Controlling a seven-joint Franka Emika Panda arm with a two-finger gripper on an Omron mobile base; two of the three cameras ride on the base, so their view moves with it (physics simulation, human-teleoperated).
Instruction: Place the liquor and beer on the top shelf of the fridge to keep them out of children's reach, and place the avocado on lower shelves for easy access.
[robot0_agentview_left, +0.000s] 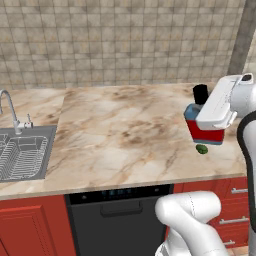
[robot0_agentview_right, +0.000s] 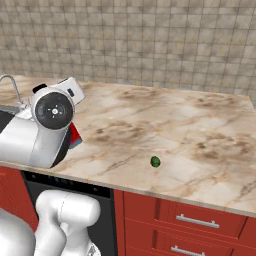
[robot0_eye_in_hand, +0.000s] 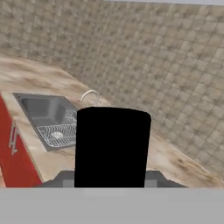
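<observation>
The liquor (robot0_agentview_left: 199, 126), a squat blue bottle with a red label and a black cap, is held tilted above the marble counter (robot0_agentview_left: 125, 135), partly covered by my white hand. Its black cap (robot0_eye_in_hand: 112, 146) rises between the finger tips in the hand view, where my gripper (robot0_eye_in_hand: 112, 181) is shut on it. A strip of its red label (robot0_agentview_right: 75, 135) shows behind the arm in the right base view. The avocado (robot0_agentview_left: 202, 149), a small dark-green oval, lies on the counter near the front edge (robot0_agentview_right: 155, 161). Beer and fridge are out of view.
A steel sink (robot0_agentview_left: 30, 135) with a wire rack and a faucet (robot0_agentview_left: 10, 107) sits at the counter's left end. A tiled wall (robot0_agentview_left: 120, 40) backs the counter. Below are a dark dishwasher (robot0_agentview_left: 117, 210) and red drawers (robot0_agentview_right: 195, 220).
</observation>
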